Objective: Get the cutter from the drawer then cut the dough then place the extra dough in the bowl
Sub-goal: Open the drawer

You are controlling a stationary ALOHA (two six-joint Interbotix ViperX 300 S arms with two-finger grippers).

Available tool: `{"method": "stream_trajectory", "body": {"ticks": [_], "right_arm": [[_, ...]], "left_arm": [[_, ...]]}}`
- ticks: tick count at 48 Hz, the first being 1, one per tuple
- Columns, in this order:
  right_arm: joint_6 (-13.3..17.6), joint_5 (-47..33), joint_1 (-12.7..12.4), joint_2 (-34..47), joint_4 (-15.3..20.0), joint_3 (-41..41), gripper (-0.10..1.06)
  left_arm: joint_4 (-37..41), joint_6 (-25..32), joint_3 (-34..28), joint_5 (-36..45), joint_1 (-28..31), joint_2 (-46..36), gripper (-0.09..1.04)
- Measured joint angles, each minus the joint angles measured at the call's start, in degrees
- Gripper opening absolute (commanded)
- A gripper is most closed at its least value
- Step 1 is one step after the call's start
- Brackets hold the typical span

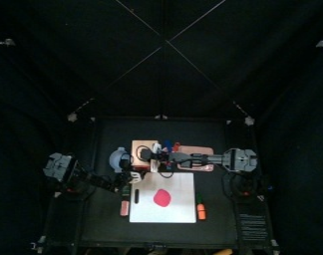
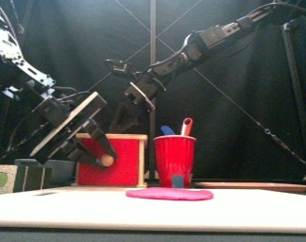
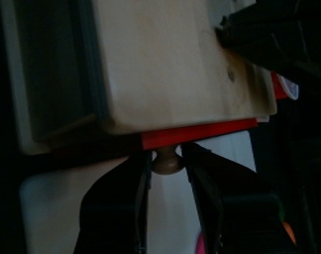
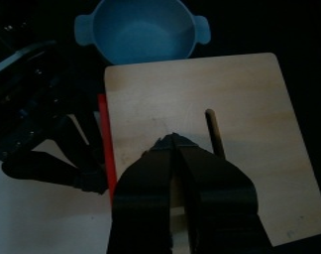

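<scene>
The pale wooden box (image 2: 118,142) stands behind the white cutting board (image 2: 67,210), its red drawer front (image 2: 122,163) flush with the box. In the left wrist view my left gripper (image 3: 166,160) is shut on the drawer knob (image 3: 164,165). My right gripper (image 4: 172,142) is shut with its tips resting on the box top (image 4: 243,99), beside the slot. A flat pink dough disc (image 2: 170,194) lies on the board. The blue-grey bowl (image 4: 141,30) sits left of the box. The cutter is not in sight.
A red cup (image 2: 175,161) holding a blue and a red toy knife stands right of the box, just behind the dough. Two small orange toys (image 1: 201,211) lie near the board's front corners. The left arm (image 2: 61,123) slants down at the box's left.
</scene>
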Motion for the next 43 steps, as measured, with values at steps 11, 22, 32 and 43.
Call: {"method": "stream_trajectory", "body": {"ticks": [11,22,32,43], "right_arm": [[0.0,0.1,0.0,0.0,0.0,0.0,0.03],[0.0,0.1,0.0,0.2,0.0,-0.1,0.03],[0.0,0.1,0.1,0.4,0.0,-0.4,0.03],[-0.1,0.0,0.0,0.8,0.0,-1.1,0.03]], "left_arm": [[-1.0,0.1,-0.1,0.4,-1.7,-0.1,0.52],[-2.1,0.0,-0.3,1.1,-3.7,-0.2,0.52],[-2.6,0.0,-0.3,1.4,-5.2,-0.1,0.51],[-3.3,0.0,-0.5,2.6,-6.8,0.0,0.51]]}}
